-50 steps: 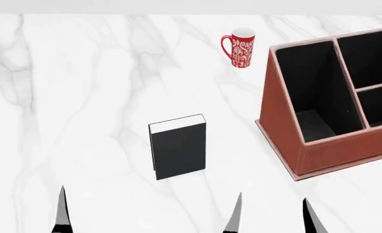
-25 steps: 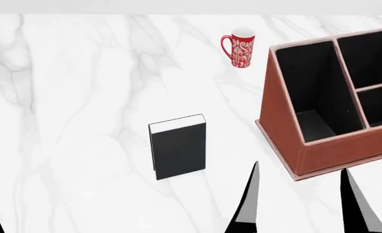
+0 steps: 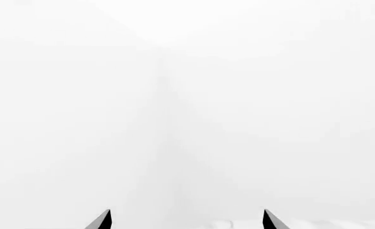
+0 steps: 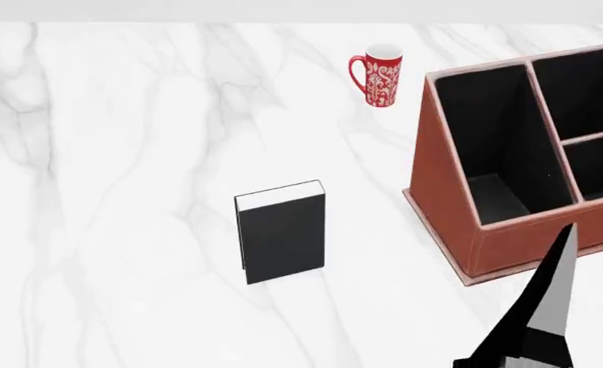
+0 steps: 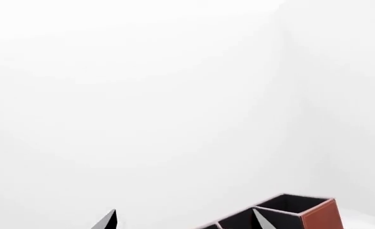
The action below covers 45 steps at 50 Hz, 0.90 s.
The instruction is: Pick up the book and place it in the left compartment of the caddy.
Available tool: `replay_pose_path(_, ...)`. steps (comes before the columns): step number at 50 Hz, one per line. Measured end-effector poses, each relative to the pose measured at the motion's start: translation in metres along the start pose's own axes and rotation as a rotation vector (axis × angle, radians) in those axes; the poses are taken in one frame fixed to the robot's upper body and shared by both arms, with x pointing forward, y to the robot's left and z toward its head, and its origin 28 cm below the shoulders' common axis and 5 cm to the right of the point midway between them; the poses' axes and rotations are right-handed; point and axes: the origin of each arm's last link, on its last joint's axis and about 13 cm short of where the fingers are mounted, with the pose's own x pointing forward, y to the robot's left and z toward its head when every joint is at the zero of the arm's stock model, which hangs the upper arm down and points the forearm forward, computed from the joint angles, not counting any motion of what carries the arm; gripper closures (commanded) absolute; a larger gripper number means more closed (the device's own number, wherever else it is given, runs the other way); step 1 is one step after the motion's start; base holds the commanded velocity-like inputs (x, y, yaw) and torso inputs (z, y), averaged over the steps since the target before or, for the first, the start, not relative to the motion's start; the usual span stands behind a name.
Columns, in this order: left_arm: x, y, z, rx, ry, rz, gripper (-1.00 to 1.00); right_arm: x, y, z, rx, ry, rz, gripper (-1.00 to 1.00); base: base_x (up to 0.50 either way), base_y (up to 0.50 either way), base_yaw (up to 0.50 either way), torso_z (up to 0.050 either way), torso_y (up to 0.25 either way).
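Note:
The black book (image 4: 280,231) stands upright on the white marble table (image 4: 127,153), white page edges on top, untouched. To its right is the reddish-brown caddy (image 4: 439,192); its long left compartment (image 4: 485,146) holds nothing. One dark finger (image 4: 548,307) of my right gripper rises at the lower right, in front of the caddy's near wall and well right of the book. In the right wrist view the right gripper (image 5: 186,222) is open and holds nothing, with the caddy (image 5: 318,214) past one fingertip. My left gripper (image 3: 186,222) is open and holds nothing, and only pale surface shows beyond it.
A red patterned mug (image 4: 380,75) stands at the back, left of the caddy's far corner. The table's far edge runs along the top of the head view.
The right gripper has climbed and shifted right in the head view; only one finger shows now. The left gripper's fingers have dropped out of that view. The book has not moved.

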Motion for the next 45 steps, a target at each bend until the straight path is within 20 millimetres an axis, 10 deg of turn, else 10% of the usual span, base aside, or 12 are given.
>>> replay_pose_path(19, -0.0051, 0.0084, 0.0026, 0.044, -0.015, 0.072, -1.0, 0.001, -0.0015, 0.0039, 0.017, -0.007, -0.024, -1.0, 0.0, 0.0, 0.0, 0.0, 0.0)
replay_pose_path(45, -0.0041, 0.0066, 0.0023, 0.048, -0.013, 0.064, -1.0, 0.0017, -0.002, 0.0029, 0.021, 0.015, -0.032, -1.0, -0.18, -0.46, 0.0, 0.0, 0.0)
